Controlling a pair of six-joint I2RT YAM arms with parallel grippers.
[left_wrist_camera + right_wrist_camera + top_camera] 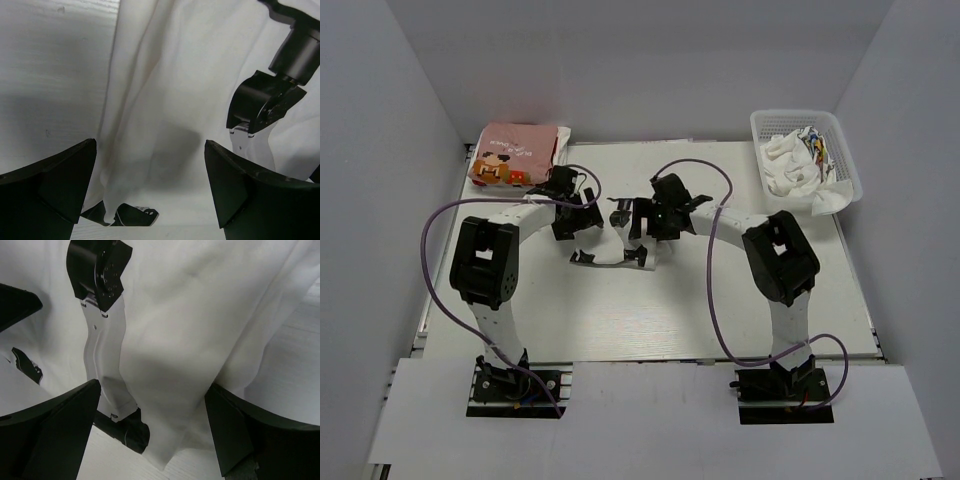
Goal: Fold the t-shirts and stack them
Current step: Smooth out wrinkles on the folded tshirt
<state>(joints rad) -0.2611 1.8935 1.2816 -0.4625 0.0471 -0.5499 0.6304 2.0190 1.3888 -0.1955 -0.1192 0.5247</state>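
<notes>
While the pink tee (515, 155) lies folded at the far-left corner, the white tee (165, 90) lies rumpled, unstacked, beneath the left gripper (150, 145) and right gripper (152, 385), both wide, empty.

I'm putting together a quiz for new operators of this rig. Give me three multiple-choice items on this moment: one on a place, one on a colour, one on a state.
1. Where on the table does the pink t-shirt lie?
A. Near right corner
B. Far left corner
C. Dead centre

2. What colour is the mid-table t-shirt?
A. White
B. Pink
C. Blue

3. How do the left gripper and the right gripper stand?
A. Both shut
B. Only the left open
C. Both open

Key:
1 B: the top view shows the pink t-shirt folded at the far left corner.
2 A: white cloth fills both wrist views.
3 C: each wrist view shows its own fingers wide apart, with nothing between them.
</notes>
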